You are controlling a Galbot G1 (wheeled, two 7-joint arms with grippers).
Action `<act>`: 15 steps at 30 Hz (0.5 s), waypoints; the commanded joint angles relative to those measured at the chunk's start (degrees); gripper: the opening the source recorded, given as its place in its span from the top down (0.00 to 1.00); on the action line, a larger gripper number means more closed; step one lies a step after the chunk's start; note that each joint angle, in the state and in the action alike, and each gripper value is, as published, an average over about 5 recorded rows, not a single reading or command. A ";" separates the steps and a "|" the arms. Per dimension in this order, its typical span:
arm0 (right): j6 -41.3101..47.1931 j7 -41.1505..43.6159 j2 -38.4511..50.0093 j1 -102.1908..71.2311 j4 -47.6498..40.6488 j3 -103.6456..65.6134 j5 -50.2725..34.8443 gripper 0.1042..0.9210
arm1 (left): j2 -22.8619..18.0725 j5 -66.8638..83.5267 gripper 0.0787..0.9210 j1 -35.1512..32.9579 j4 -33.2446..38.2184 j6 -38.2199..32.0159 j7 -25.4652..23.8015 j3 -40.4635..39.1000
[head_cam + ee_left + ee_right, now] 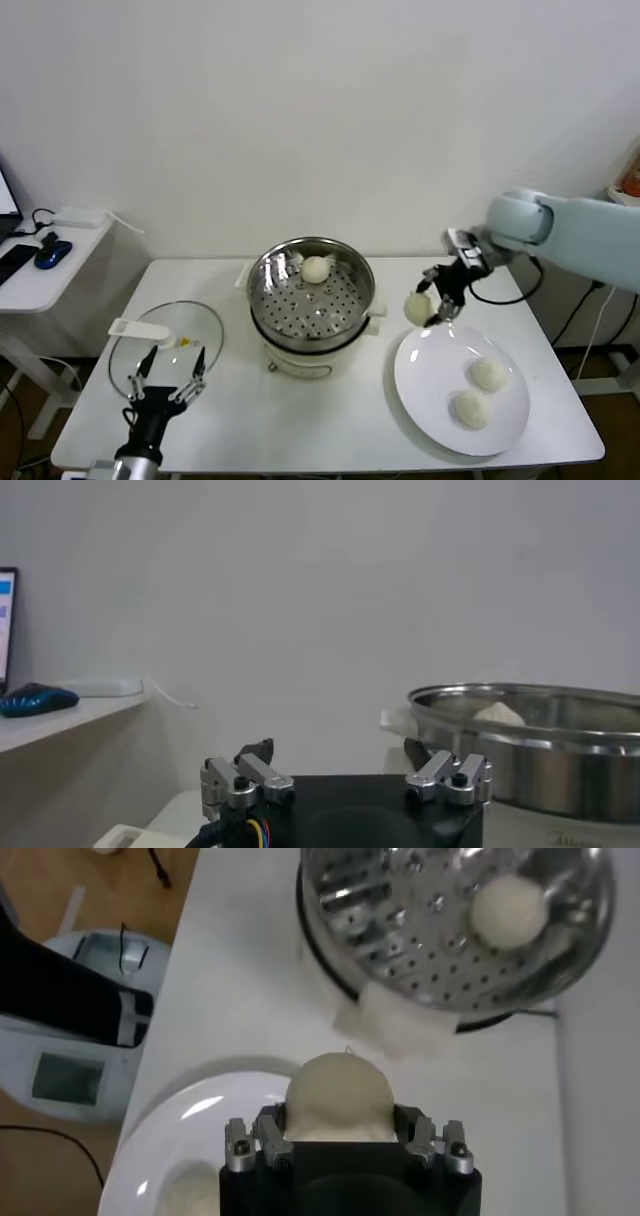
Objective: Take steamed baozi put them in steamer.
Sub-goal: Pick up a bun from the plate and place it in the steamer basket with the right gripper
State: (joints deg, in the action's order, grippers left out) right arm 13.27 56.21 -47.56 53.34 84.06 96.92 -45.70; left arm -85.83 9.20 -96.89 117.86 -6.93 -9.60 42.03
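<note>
1. White table point(300, 420) against a plain wall.
2. Right gripper point(432, 300) closed on one steamed baozi point(417, 307), raised above the plate point(430, 385) edge.
3. Steamer point(352, 278) just to the robot's left of the jaws; one bun point(316, 268) inside.
4. Left gripper point(166, 382) open, empty, near the glass lid point(135, 350).

White bench point(300, 420): rectangular top, set against a plain white wall point(300, 110).

Glass lid point(165, 355): round, clear, lying flat on the bench near its left edge, with a white handle point(138, 329) across its far side.

White plate point(440, 385): large, round, resting on the bench's right half, near the front edge.

Side table point(45, 275): white, higher, standing left of the bench. It carries a blue computer mouse point(52, 252), a dark keyboard edge point(12, 262), a flat white box point(82, 217) and black cabling.

Black cables point(580, 305): hanging beyond the bench's right end.

Floor point(95, 888): brown, wood-toned, seen in the right wrist view, with a white-and-grey device point(75, 1063) standing on it.
</note>
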 commanded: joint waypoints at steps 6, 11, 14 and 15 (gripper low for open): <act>1.57 -1.72 -18.17 0.89 -8.41 -1.24 -8.14 0.28 | 0.45 -0.07 0.12 0.89 0.75 0.22 -0.10 0.18; 2.46 -2.58 -24.92 -6.43 -15.31 -5.70 -4.36 0.27 | 0.18 1.25 0.12 0.18 1.71 0.39 0.01 0.17; 2.94 -3.09 -28.03 -10.13 -18.92 -7.71 -3.15 0.27 | 0.21 1.06 0.12 -0.05 1.95 0.23 0.00 0.48; 3.03 -3.21 -28.91 -11.20 -19.96 -8.11 -2.74 0.27 | 0.24 0.94 0.12 -0.05 1.97 0.17 0.00 0.63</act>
State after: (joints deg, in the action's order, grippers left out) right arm 15.43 53.80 -66.49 48.57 72.25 92.52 -49.04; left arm -85.67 9.66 -96.59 119.07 -6.62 -9.58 42.20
